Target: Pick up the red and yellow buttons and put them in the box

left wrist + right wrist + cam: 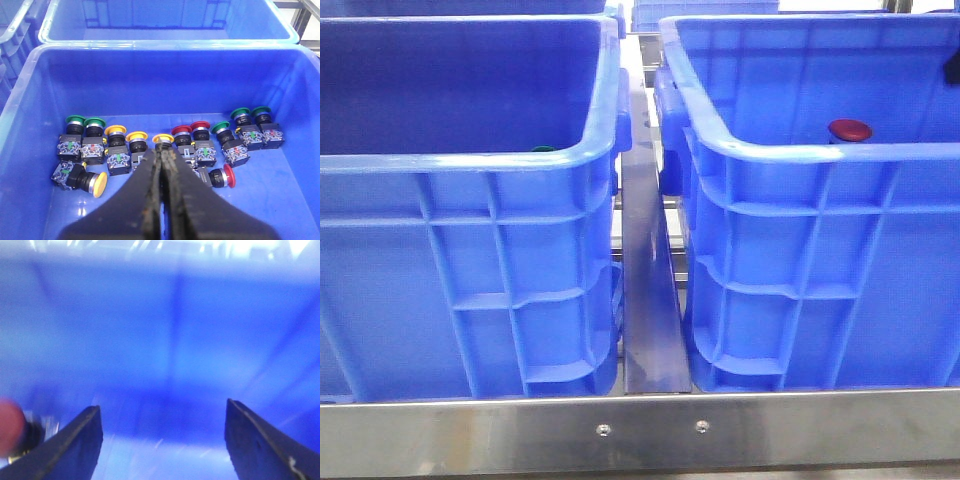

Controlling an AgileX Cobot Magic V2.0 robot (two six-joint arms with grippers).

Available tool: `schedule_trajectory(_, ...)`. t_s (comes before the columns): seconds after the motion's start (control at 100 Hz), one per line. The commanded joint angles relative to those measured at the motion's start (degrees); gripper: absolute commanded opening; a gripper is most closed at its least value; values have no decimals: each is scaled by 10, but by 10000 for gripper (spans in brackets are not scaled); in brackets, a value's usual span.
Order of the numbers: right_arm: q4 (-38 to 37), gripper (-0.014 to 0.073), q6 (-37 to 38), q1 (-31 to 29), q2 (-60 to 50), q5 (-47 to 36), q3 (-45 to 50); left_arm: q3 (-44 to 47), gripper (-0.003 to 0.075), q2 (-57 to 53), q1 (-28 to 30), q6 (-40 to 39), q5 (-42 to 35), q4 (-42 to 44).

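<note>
In the left wrist view, the left crate (pixel 30 150) holds several buttons in a row. They include yellow ones (pixel 136 136), red ones (pixel 199 125) and green ones (pixel 75 120). A yellow button (pixel 100 183) and a red button (pixel 229 176) lie on their sides. My left gripper (pixel 162 150) is shut and empty, its tips right at an upright yellow button (pixel 163 138). My right gripper (pixel 162 405) is open and empty inside the blue box (pixel 800 150). A blurred red button (pixel 10 425) lies beside one finger, and it also shows in the front view (pixel 850 130).
Two deep blue crates stand side by side with a metal rail (pixel 645 270) between them. A green cap (pixel 542 149) peeks over the left crate's (pixel 470 165) rim. More blue crates (pixel 165 25) stand behind. A steel edge (pixel 640 435) runs along the front.
</note>
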Motion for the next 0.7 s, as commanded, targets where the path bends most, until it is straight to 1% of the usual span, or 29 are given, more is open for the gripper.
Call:
schedule_trajectory(0.0,71,536,3,-1,-64,18,-4,-16,-19,1,1,-6,-41,7)
schedule_trajectory(0.23,71,532,9,-1,-194,5,47,-16,-19,1,1,-6,-41,-3)
schedule_trajectory(0.49,71,532,18,-1,-358,1,136,-16,-19,1,1,-6,-41,-4)
schedule_trajectory(0.62,71,532,34,-1,-432,1,183,-16,-19,1,1,-6,-41,-4)
schedule_trajectory(0.69,71,516,34,-1,-468,1,203,-16,-19,1,1,-6,-41,-4)
